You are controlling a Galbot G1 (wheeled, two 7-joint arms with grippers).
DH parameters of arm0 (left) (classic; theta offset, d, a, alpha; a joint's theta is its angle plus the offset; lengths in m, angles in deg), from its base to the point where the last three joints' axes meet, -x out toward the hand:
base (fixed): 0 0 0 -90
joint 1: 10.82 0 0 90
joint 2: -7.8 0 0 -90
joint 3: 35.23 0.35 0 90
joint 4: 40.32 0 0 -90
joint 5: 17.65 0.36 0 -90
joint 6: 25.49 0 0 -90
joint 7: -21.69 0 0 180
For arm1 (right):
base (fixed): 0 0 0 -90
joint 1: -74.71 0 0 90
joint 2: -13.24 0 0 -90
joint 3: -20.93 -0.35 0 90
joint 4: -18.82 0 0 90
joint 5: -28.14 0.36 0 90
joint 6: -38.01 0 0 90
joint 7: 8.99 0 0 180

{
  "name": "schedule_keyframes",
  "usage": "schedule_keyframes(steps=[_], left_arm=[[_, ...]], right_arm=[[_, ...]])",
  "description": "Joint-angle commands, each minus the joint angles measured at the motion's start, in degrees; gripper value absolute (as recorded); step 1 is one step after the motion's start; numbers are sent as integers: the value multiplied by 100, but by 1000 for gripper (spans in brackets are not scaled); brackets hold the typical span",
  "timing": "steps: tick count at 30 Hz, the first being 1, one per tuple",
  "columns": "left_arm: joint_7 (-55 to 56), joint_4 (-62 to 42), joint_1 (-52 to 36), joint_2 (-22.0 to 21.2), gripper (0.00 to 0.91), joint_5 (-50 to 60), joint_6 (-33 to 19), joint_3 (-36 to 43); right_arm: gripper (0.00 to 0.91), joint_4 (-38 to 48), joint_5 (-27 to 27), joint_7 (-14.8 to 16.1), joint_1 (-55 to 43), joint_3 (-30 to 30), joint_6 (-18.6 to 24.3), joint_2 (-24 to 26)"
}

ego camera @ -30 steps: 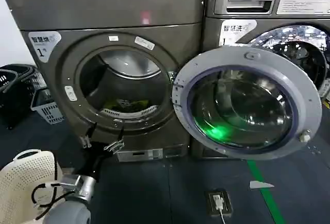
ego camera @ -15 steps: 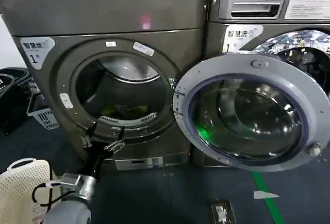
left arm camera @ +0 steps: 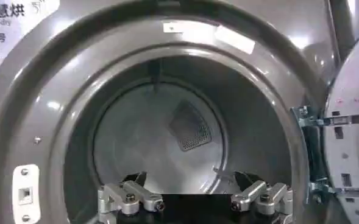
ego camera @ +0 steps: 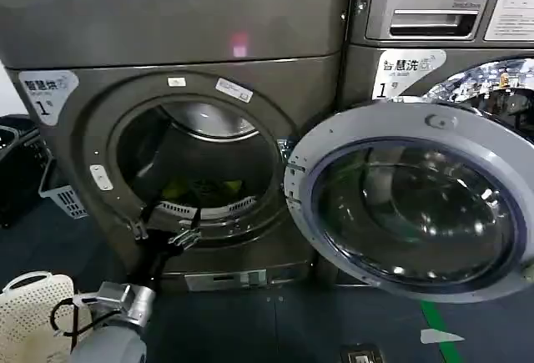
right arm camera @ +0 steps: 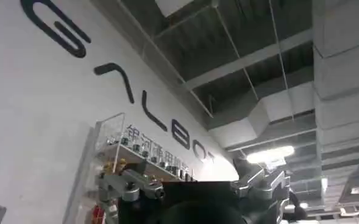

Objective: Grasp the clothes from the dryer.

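Observation:
The dryer (ego camera: 167, 29) is the big dark grey-brown machine on the left, with its round door (ego camera: 417, 200) swung open to the right. Low in the steel drum lie the clothes (ego camera: 200, 188), a small yellow-green bundle. My left gripper (ego camera: 163, 231) hangs open at the lower rim of the porthole, just in front of and below the bundle, holding nothing. The left wrist view looks into the drum (left arm camera: 161, 140) past the spread left gripper (left arm camera: 191, 185). My right gripper (right arm camera: 194, 182) is open and empty, pointing up at a ceiling and a lettered wall.
A white perforated basket (ego camera: 33, 305) stands on the floor at lower left, beside my left arm. Grey crates (ego camera: 62, 196) sit left of the dryer. A silver LG machine (ego camera: 442, 12) stands at the right, behind the open door. Green tape (ego camera: 438, 330) marks the floor.
The view has closed in on the dryer, which now looms larger. My left gripper has stayed at the lower rim of the porthole. The white basket has slipped toward the lower left corner.

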Motion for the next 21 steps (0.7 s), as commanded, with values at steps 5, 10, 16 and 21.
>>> schedule_keyframes(steps=[5, 10, 16, 21], left_arm=[[-3, -25, 0, -7, 907, 7, -22, -11], [0, -74, -70, -21, 907, 6, -27, 18], [16, -390, -412, 59, 907, -19, -55, 55], [56, -1204, -1029, 52, 907, 11, -124, 253]], right_arm=[[907, -29, -27, 22, -23, 39, 6, -24], [907, -52, -96, 20, -27, 100, 74, -66], [907, -29, -546, -251, 40, 58, -250, -79], [907, -32, -646, -292, 141, -142, -334, -50]])
